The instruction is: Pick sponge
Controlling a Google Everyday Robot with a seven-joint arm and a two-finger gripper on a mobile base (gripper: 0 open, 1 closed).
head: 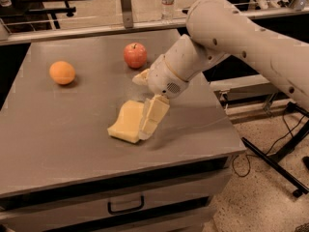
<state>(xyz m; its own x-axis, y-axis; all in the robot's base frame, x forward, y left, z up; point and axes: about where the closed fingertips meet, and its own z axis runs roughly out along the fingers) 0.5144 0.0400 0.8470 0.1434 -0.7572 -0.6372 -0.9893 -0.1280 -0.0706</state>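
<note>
The sponge (124, 123) is laid flat on the table (58, 124), toward its front edge. The gripper (143, 105) is positioned at the sponge's right side, jaws spread apart, nothing gripped.

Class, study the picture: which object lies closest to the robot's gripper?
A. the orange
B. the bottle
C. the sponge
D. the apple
C: the gripper is down at the right edge of the sponge, while the apple and the orange sit well apart from it, farther back.
</note>
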